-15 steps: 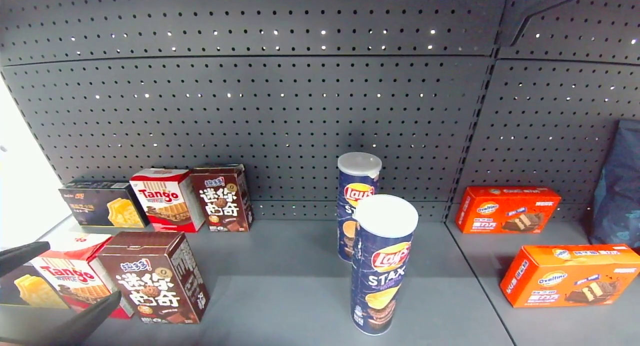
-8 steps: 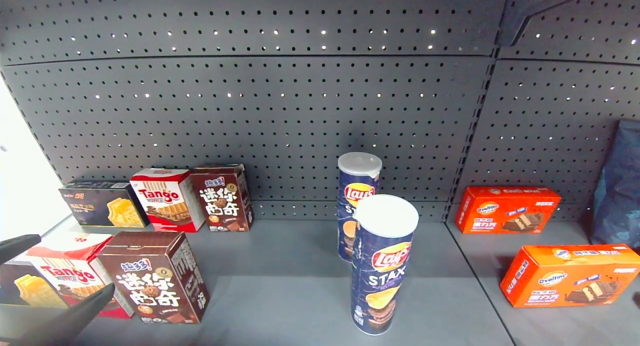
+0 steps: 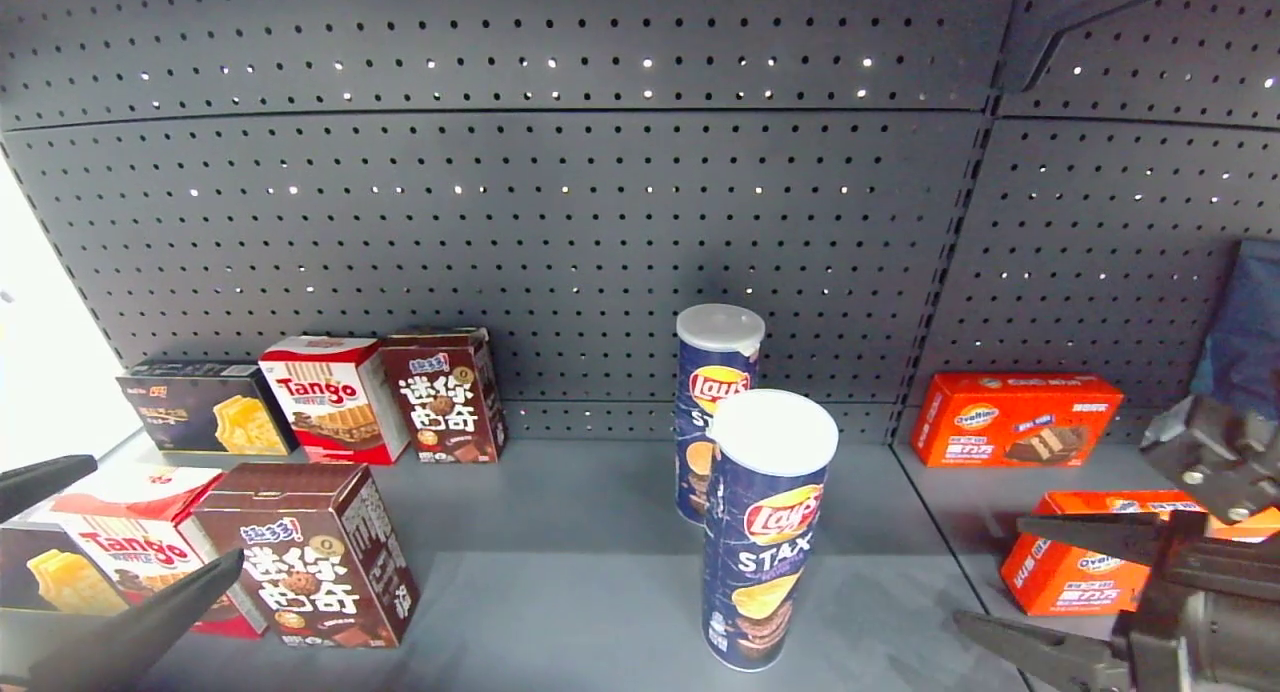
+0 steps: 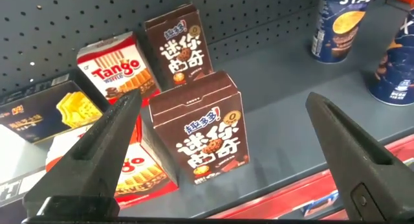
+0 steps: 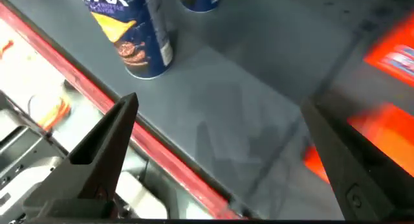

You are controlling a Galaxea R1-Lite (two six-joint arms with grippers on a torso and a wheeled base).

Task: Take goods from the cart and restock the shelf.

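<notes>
On the grey shelf [image 3: 580,572] two tall blue chip cans stand upright, one in front [image 3: 765,532] and one behind [image 3: 715,392]. At the left stand brown cookie boxes [image 3: 310,557] [image 3: 445,397], red wafer boxes [image 3: 335,397] [image 3: 140,542] and black boxes [image 3: 205,407]. My left gripper [image 3: 168,512] is open and empty in front of the front-left boxes; in the left wrist view its fingers [image 4: 97,146] frame the front brown box [image 4: 200,130]. My right gripper [image 3: 990,572] is open and empty at the lower right, just before the front orange box [image 3: 1080,562].
A second orange box [image 3: 1015,419] stands by the perforated back panel [image 3: 600,222], and a dark blue bag [image 3: 1240,342] sits at the far right. The shelf's red front edge [image 5: 129,130] runs below the front can [image 5: 139,36]. Bare shelf lies between the cans and the boxes.
My right gripper has come up into the head view at the lower right, in front of the front orange box. The left gripper has barely shifted. The goods have not moved.
</notes>
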